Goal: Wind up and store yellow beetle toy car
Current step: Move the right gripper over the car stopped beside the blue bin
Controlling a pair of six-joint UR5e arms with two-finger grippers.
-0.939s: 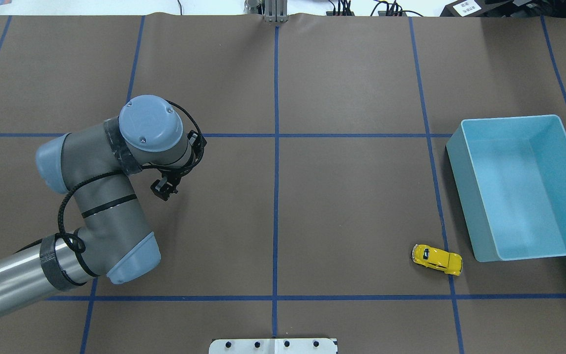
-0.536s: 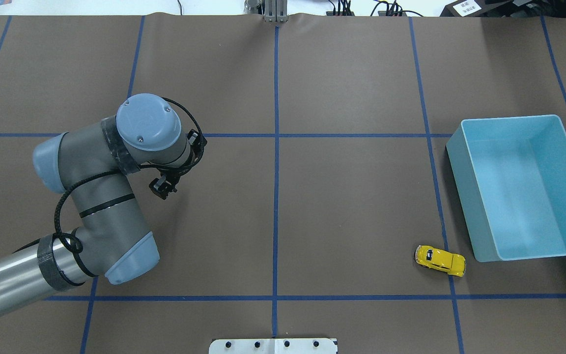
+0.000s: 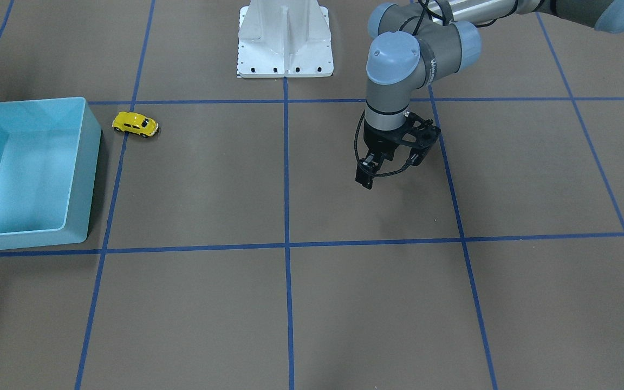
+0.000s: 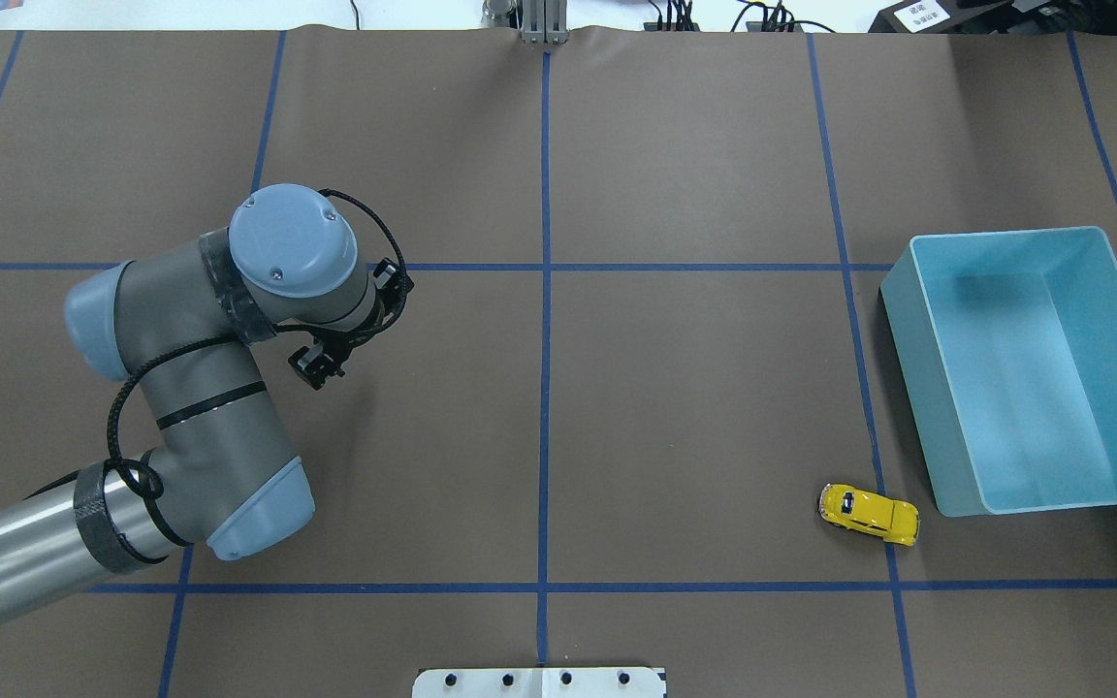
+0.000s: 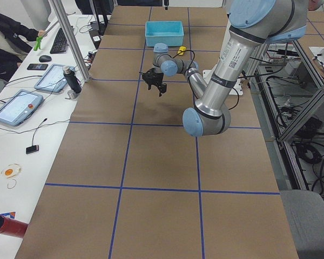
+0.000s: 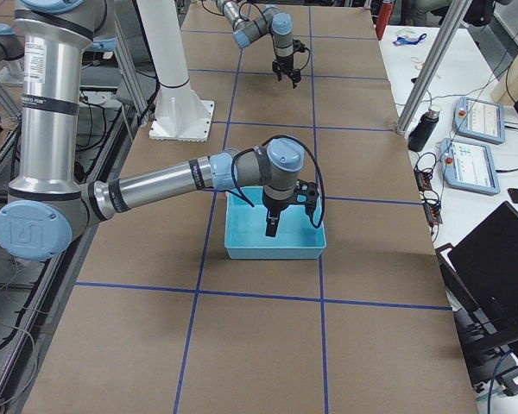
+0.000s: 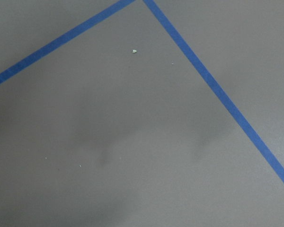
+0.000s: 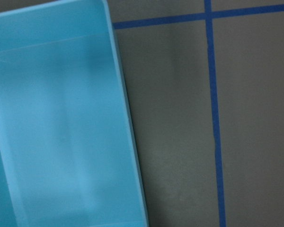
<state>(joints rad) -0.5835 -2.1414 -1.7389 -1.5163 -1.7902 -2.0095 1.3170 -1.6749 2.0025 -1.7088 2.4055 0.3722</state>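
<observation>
The yellow beetle toy car [image 4: 869,513] stands on the brown table just outside the near left corner of the light-blue bin [image 4: 917,388]. It also shows in the front view [image 3: 135,124], beside the bin [image 3: 92,162]. The bin holds nothing. My left gripper [image 3: 364,180] hangs over bare table far from the car, its fingers wide apart and holding nothing; it also shows from overhead [image 4: 316,366]. My right gripper [image 6: 272,228] hangs over the bin [image 6: 276,250]; it is wide open. The right wrist view shows the bin [image 8: 61,132] and bare table.
The white robot base plate [image 3: 285,49] sits at the table's middle on the robot's side. Blue tape lines grid the brown table. A desk with tablets [image 5: 16,105] and a dark bottle [image 5: 71,80] lies along the operators' side.
The car has rolled slightly rightward. The left gripper has stayed where it was. A shadow has come over the bin's far left corner.
</observation>
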